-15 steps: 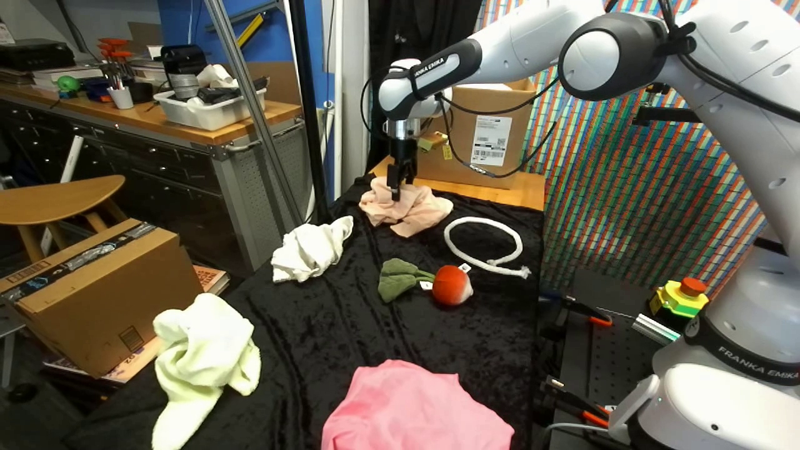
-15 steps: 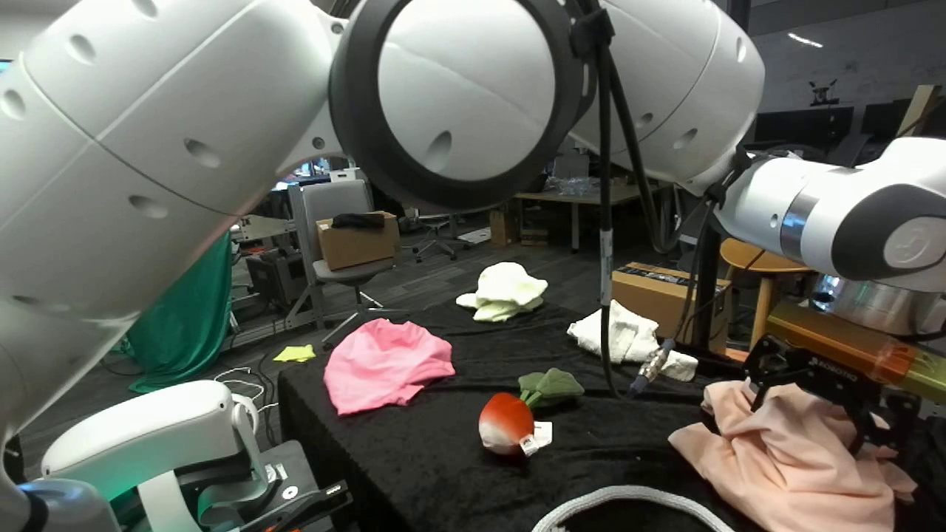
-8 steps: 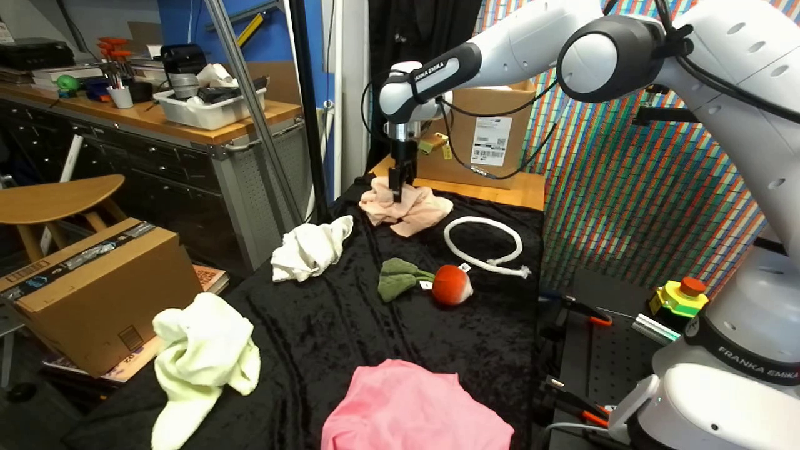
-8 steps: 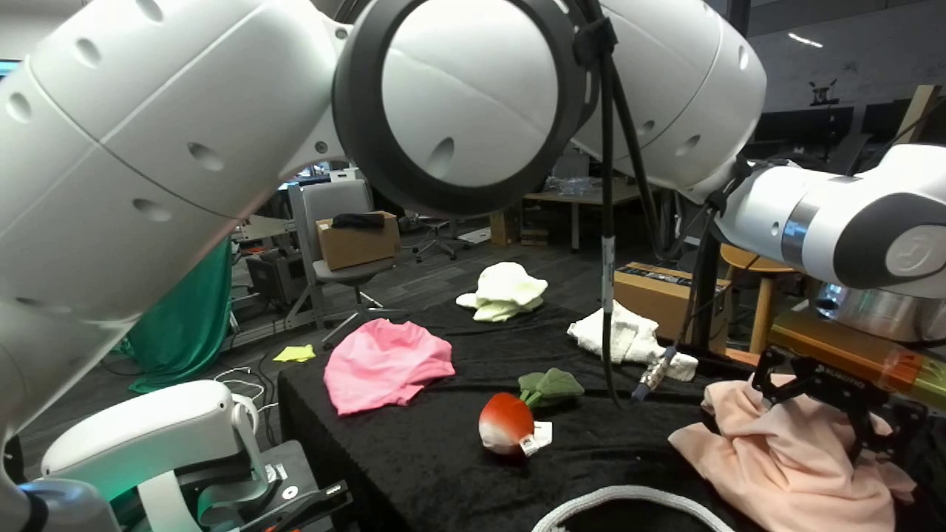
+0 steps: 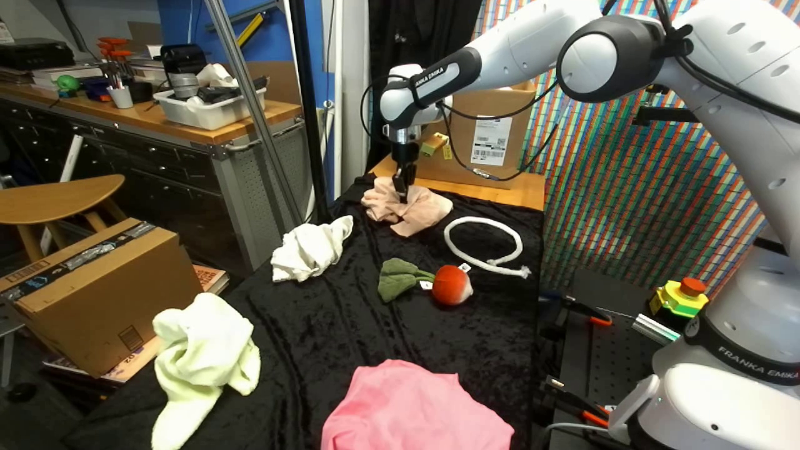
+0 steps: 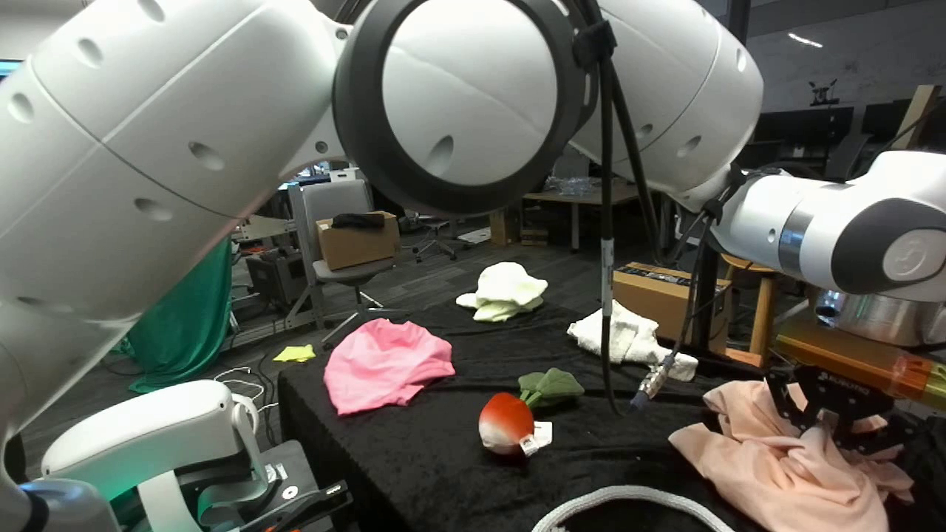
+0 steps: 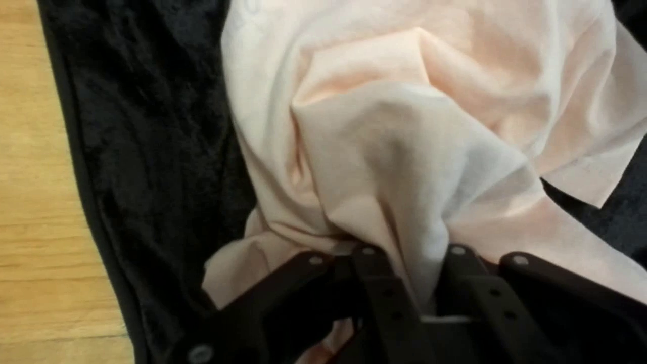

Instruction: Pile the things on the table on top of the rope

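Both pincer (image 7: 413,263) fingers (image 7: 376,278) closer together than before, peach cloth (image 7: 412,146) between.

At the gripper (image 7: 413,251), you see matt black links with small, metallic-looking grey pins. Directly above the gripper, the wrist collar (image 6: 879,319) shows shiny metal. Between and below the gripper fingers, note the peach cloth (image 7: 394,131): smooth, matt, creased fabric. Below the gripper, the black table cover (image 7: 167,126) has a velvet-like nap with a faint sheen. Away from the gripper, you find the rope (image 6: 628,493), matt and braided; the radish toy (image 5: 449,289), fuzzy plush; and the white cloth (image 5: 309,250), rough and towel-like.
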`<action>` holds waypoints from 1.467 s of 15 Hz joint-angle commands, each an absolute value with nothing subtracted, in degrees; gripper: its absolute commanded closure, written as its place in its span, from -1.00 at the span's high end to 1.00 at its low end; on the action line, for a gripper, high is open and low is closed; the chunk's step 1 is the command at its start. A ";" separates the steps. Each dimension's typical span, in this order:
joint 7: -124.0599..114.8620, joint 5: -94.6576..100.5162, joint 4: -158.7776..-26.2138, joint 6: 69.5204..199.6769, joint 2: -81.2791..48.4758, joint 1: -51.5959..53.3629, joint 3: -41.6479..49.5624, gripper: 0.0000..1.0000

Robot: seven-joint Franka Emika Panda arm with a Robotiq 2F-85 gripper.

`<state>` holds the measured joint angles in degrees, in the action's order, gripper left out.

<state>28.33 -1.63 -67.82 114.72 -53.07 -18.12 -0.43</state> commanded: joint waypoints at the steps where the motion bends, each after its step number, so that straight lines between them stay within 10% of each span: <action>1: 36.09 -2.41 -72.42 111.78 -47.52 -20.06 -2.67 -0.93; 22: 63.35 -6.76 -122.79 109.48 7.03 -17.07 7.75 -0.87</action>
